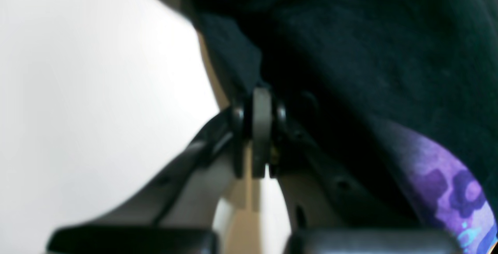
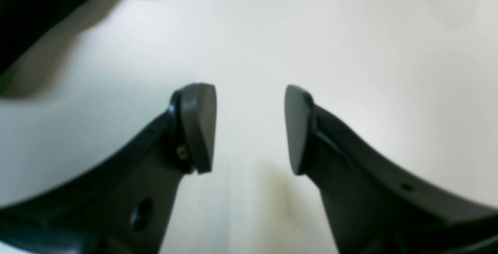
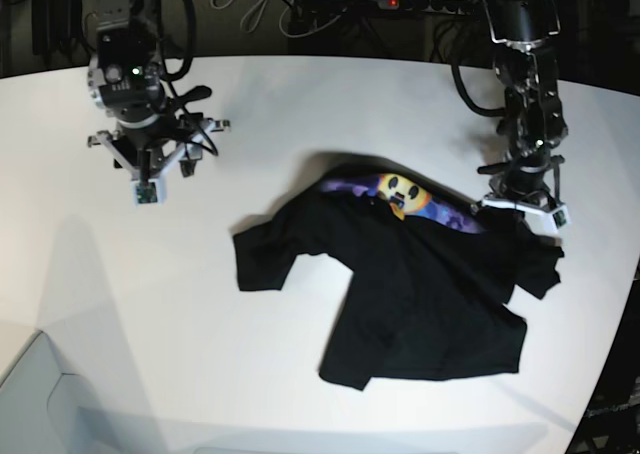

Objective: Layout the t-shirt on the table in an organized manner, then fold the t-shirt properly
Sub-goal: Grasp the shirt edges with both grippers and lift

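1. My left claw (image 1: 260, 129) was pressed together, its pads meeting on a fold of the black t-shirt (image 1: 389, 51); the cloth bunched right at the tips and spread away above and to one side of them.
2. From the base view, that left claw (image 3: 520, 206) sat at the edge of the t-shirt (image 3: 420, 294) beside the purple print, low on the worktop (image 3: 300, 124).
3. A patch of the purple-blue print showed just beside the pinched fold in the left wrist view.
4. My right claw (image 2: 251, 129) stood spread, nothing between its pads, with only bare worktop (image 2: 350, 51) beneath it.
5. The right claw (image 3: 150, 169) hung well apart from the t-shirt, which lay crumpled off to its side, one sleeve pointing towards it.
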`<state>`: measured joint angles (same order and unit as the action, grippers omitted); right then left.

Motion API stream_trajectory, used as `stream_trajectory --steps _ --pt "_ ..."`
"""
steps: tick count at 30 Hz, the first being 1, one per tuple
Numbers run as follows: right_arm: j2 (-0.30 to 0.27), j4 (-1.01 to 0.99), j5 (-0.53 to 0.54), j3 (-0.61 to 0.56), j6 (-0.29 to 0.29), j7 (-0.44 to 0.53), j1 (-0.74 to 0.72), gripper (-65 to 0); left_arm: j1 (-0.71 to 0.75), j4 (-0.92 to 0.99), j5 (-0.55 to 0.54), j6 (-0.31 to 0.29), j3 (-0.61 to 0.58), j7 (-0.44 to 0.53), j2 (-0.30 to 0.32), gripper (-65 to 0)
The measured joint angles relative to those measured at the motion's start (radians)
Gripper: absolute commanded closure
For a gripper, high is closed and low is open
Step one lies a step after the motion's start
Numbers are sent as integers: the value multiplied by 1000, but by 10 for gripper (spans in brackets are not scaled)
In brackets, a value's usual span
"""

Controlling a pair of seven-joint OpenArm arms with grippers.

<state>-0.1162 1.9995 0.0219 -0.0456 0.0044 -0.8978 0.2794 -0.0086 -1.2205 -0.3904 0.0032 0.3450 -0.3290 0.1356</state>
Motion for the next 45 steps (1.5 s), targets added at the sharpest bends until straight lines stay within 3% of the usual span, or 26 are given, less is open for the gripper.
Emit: stream_trajectory --steps 2,6,8,21,25,33,36,41,45 --pt "0 0 -2 -24 34 3 -17 -298 13 -23 1 1 1 -11 1 0" --pt "2 0 -2 -64 217 61 -60 -298 93 -111 1 -3 33 -20 -3 -2" --pt "3 -16 -9 -87 264 67 -86 -298 126 -147 4 2 43 -22 0 -2" --pt "51 -487 -2 -287 287 71 -430 -352 221 -200 3 -3 42 -13 0 -2" --pt "79 -571 -6 -299 287 141 -487 -352 243 -214 1 -3 42 -11 -1 -2" --pt "81 -753 -7 -303 287 277 -534 -340 278 -269 1 1 43 -15 -3 -2" --pt "75 -778 -6 -304 287 322 -534 -255 288 -269 0 0 52 -15 -4 -2" --pt "43 -776 7 -297 287 343 -531 0 317 -272 -2 -1 109 -18 -6 -2" --pt "14 -681 0 -219 288 323 -495 0 379 -357 -84 -6 105 -26 -8 -2"
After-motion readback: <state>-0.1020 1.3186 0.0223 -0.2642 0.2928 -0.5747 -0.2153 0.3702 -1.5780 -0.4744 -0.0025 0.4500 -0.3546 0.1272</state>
